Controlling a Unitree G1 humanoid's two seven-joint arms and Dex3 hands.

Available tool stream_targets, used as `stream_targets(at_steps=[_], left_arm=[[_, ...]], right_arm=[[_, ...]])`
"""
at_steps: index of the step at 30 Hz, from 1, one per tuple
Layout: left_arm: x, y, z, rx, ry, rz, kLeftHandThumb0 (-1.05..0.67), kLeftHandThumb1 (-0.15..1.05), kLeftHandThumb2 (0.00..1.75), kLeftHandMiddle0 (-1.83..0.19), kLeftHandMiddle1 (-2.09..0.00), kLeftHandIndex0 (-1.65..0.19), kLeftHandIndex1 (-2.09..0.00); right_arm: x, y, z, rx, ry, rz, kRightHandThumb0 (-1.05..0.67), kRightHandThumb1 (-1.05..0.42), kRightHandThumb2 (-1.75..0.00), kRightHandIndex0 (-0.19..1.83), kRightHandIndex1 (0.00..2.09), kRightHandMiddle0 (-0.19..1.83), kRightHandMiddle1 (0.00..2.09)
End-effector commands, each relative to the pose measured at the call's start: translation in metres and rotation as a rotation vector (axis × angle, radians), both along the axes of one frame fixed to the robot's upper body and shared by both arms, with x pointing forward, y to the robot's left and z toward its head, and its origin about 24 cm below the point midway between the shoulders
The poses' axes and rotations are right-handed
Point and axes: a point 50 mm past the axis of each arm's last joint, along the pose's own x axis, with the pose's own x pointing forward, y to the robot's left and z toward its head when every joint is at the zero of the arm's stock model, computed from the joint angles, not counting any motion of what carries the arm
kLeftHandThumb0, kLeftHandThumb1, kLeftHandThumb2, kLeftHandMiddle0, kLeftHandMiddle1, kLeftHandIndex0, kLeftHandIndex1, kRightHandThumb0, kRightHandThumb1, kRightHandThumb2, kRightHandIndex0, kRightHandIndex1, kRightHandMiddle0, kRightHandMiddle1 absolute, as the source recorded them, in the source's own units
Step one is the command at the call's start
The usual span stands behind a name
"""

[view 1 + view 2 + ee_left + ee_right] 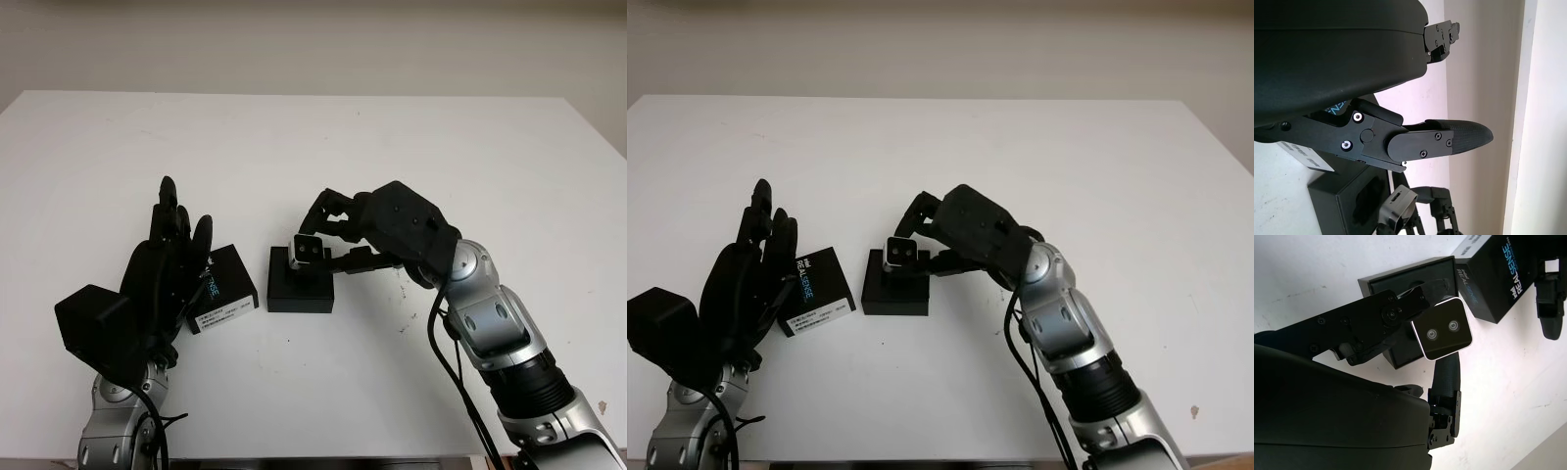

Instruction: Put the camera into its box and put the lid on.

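Note:
The small silver camera (308,251) is held in my right hand (328,240), just above the open black box (300,291) on the white table. In the right wrist view the camera (1442,329) shows its two lenses, pinched between my fingers (1383,316) over the box (1400,279). The black lid (223,287) with REALSENSE lettering lies left of the box, seen too as the lid (1503,274). My left hand (176,250) is open beside the lid's left edge; I cannot tell whether it touches it.
The white table (441,147) stretches far behind and to the right of the box. Its front edge runs close below my arms. A pale wall rises behind the table.

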Motion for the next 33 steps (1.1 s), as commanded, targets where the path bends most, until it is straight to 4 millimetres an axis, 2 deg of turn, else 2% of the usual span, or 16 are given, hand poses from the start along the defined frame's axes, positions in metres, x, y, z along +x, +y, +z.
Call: stream_targets(at_steps=[1, 33], left_arm=[[0.001, -0.001, 0.004, 0.005, -0.023, -0.004, -0.67, 1.05, 0.46, 0.19, -0.01, 0.19, 0.0], [-0.001, -0.002, 0.003, -0.001, -0.021, -0.008, -0.7, 1.05, 0.45, 0.19, 0.0, 0.19, 0.0]], right_arm=[[-0.001, 0.002, 0.002, 0.003, -0.021, 0.004, -0.39, -1.03, -0.05, 0.32, 0.07, 0.12, 2.06], [-0.002, 0.002, -0.011, -0.021, -0.021, -0.032, -0.36, -1.05, -0.06, 0.32, 0.06, 0.08, 2.09]])
